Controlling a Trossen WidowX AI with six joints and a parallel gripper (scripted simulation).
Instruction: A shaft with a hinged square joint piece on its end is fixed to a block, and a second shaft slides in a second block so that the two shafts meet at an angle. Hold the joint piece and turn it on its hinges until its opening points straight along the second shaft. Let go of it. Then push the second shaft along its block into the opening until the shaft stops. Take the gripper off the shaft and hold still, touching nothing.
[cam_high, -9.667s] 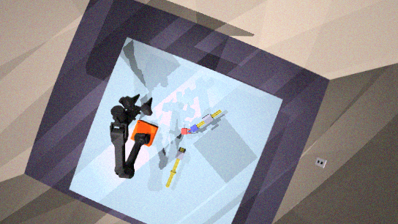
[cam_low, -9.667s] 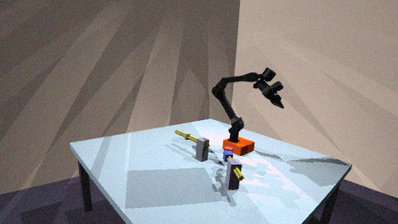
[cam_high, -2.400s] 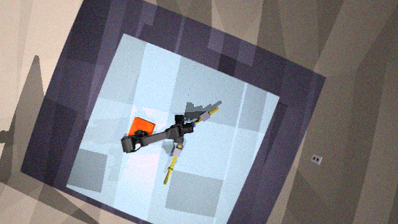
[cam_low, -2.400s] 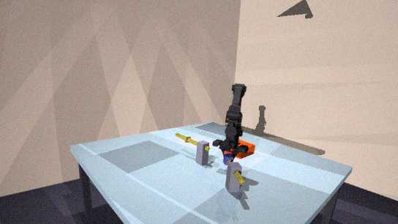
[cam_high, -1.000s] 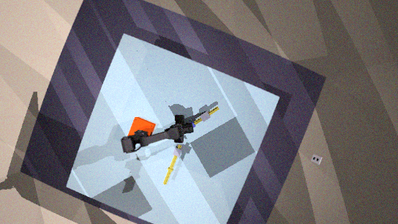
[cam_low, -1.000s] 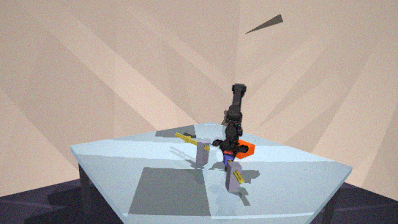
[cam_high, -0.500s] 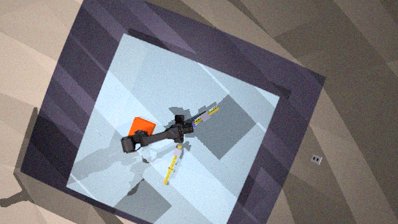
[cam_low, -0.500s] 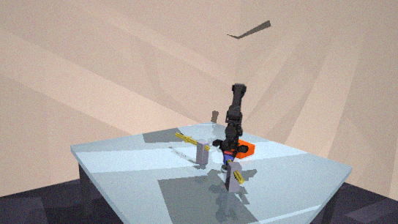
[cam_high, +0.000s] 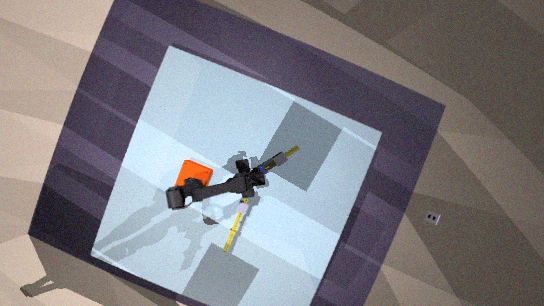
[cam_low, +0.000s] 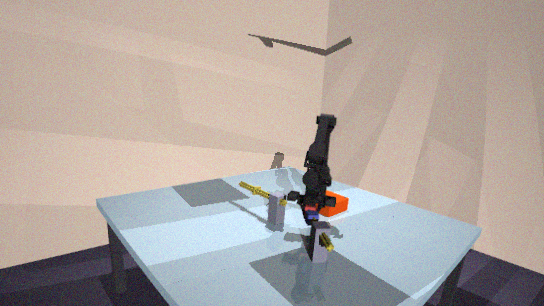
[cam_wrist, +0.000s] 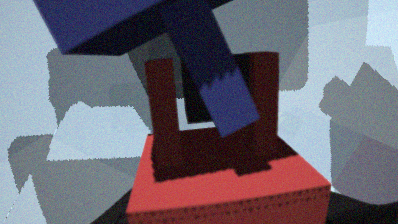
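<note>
The first shaft (cam_high: 291, 151) (cam_low: 326, 241) is yellow and runs through a grey block (cam_high: 280, 159) (cam_low: 319, 250). The blue part of its hinge (cam_high: 262, 170) (cam_low: 313, 216) (cam_wrist: 100, 22) sits at its inner end. The red joint piece (cam_low: 310, 207) (cam_wrist: 225, 187) is hinged to it; the arm hides it in the top view. My gripper (cam_low: 310, 209) is shut on the red joint piece. Where its opening points cannot be told. The second shaft (cam_high: 232, 232) (cam_low: 256, 190) is yellow, with a collar, and passes through another grey block (cam_high: 243, 208) (cam_low: 276, 212). Its inner tip is apart from the joint piece.
An orange block (cam_high: 198, 171) (cam_low: 337, 204) stands beside the arm's base on the pale table (cam_high: 175, 95) (cam_low: 165, 235). The dark arm (cam_high: 220, 189) (cam_low: 318, 165) reaches over the table to the joint. Several grey shadows lie across the table top.
</note>
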